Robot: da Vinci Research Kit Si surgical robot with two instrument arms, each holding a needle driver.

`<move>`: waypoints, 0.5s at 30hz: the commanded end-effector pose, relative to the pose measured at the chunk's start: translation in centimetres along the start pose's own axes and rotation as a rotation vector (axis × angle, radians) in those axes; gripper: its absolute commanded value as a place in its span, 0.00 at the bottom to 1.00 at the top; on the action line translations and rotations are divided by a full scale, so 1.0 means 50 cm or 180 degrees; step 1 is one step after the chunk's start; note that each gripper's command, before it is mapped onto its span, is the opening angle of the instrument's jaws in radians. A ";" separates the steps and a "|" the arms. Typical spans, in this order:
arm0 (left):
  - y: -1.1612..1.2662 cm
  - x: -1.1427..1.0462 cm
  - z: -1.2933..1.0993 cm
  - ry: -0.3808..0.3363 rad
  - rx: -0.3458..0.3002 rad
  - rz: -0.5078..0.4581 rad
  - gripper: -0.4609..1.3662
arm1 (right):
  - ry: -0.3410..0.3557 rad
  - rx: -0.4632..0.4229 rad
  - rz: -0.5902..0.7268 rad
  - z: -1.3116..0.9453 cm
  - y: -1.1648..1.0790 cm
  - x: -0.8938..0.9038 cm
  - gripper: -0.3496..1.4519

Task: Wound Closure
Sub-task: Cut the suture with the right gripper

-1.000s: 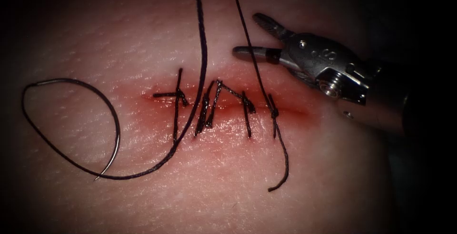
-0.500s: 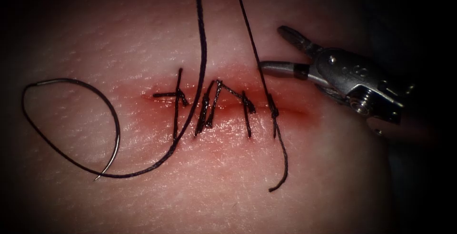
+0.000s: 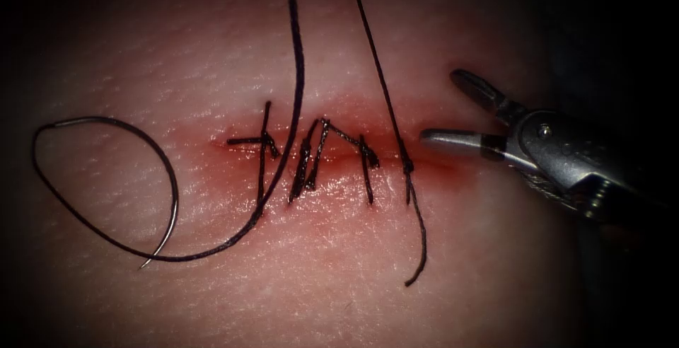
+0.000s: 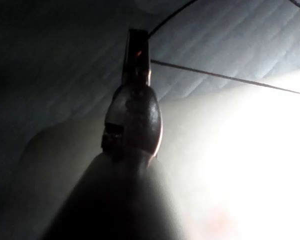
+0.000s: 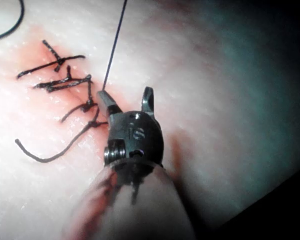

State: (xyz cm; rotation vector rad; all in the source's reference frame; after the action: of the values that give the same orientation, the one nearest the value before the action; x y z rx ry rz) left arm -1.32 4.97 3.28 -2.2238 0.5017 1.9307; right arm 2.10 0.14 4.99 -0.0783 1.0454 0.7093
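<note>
The curved needle [image 3: 174,196] lies free on the tissue [image 3: 339,277] left of the cut [image 3: 431,165], not in the tissue and held by neither tool. Its thread [image 3: 300,72] loops below it, crosses the stitches [image 3: 315,160] and rises out of view. A second, thinner strand [image 3: 378,65] rises taut from the knot [image 3: 406,165] at the rightmost stitch, and a short tail [image 3: 423,249] hangs below. My right tool [image 3: 440,105] stands open and holds nothing, just right of that knot; its open jaws [image 5: 124,91] sit beside the strand [image 5: 115,40]. My left tool [image 4: 137,50] looks shut on the thread [image 4: 225,77].
Red fluid stains the tissue along the cut. Several stitches [image 5: 60,82] cross the cut in a row. The right tool's shaft [image 3: 601,178] comes in low over the tissue's right side.
The right tool has drawn back to the right and downward, away from the taut strand, with its jaws open throughout. The needle and stitches have not moved.
</note>
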 end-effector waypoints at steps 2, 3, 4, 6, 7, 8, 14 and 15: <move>-0.0002 0.0003 0.0001 -0.0004 0.0001 -0.0004 0.06 | -0.0007 0.0001 -0.0021 0.0007 -0.0011 0.0001 0.90; -0.0003 0.0005 0.0001 -0.0005 0.0001 -0.0007 0.06 | -0.0006 -0.0011 -0.0022 0.0013 -0.0019 0.0002 0.90; -0.0004 0.0007 0.0002 -0.0005 0.0002 -0.0010 0.06 | -0.0025 -0.0018 0.0014 0.0021 -0.0026 0.0003 0.91; -0.0005 0.0009 0.0002 -0.0006 0.0001 0.0007 0.06 | -0.0044 -0.0029 0.0051 0.0033 -0.0034 0.0005 0.92; -0.0005 0.0009 0.0002 -0.0006 0.0001 0.0007 0.06 | -0.0065 -0.0044 0.0050 0.0042 -0.0040 0.0006 0.92; -0.0005 0.0009 0.0001 -0.0005 0.0001 0.0007 0.06 | -0.0074 -0.0052 0.0050 0.0049 -0.0044 0.0007 0.93; -0.0004 0.0008 0.0001 -0.0005 0.0000 0.0009 0.06 | -0.0083 -0.0093 0.0051 0.0099 -0.0065 0.0007 0.91; -0.0004 0.0008 0.0001 -0.0001 0.0009 0.0009 0.06 | -0.0084 -0.0108 0.0069 0.0111 -0.0067 0.0005 0.92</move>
State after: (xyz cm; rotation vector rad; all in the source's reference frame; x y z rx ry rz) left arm -1.31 4.98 3.24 -2.2204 0.5082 1.9309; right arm 2.74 0.11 5.18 -0.0905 1.0087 0.7480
